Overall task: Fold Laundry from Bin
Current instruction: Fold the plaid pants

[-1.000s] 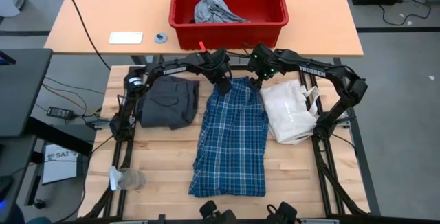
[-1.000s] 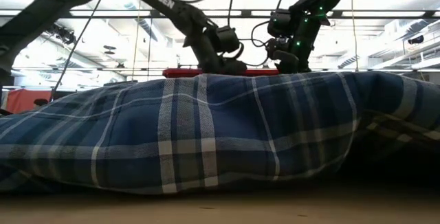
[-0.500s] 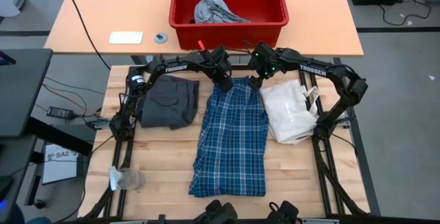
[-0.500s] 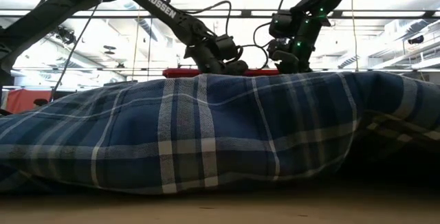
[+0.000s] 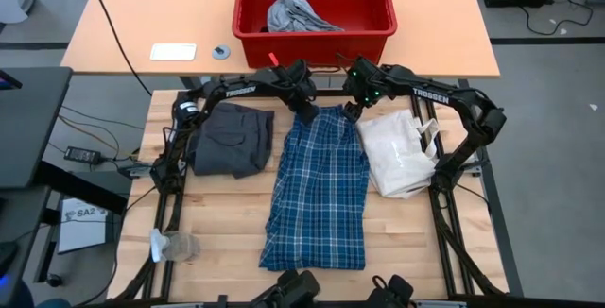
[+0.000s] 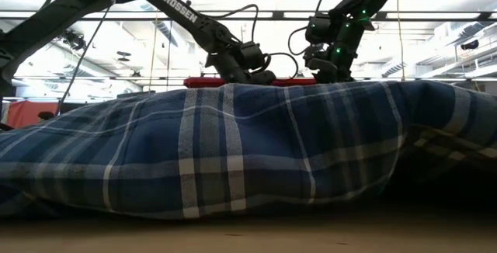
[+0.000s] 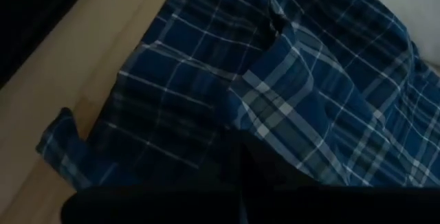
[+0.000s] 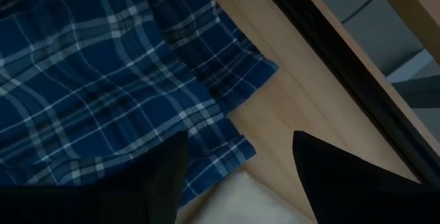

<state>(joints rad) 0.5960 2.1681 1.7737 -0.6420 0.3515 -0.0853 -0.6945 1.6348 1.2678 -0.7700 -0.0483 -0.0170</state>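
Wooden table (image 5: 397, 228) holds plaid shirt (image 5: 319, 190), red bin (image 5: 314, 34) behind.

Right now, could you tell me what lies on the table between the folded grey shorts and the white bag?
The plaid shirt lies flat between the grey shorts and the white bag, as the high view shows; both grippers are at its far edge.

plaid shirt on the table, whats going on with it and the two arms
The plaid shirt lies spread lengthwise on the table, between folded dark grey shorts and a white fabric bag. Both arms are at its far edge, nearest the red bin, which holds a light grey piece. The left gripper has shut above the shirt's far left corner; the right gripper is open over the far right corner.
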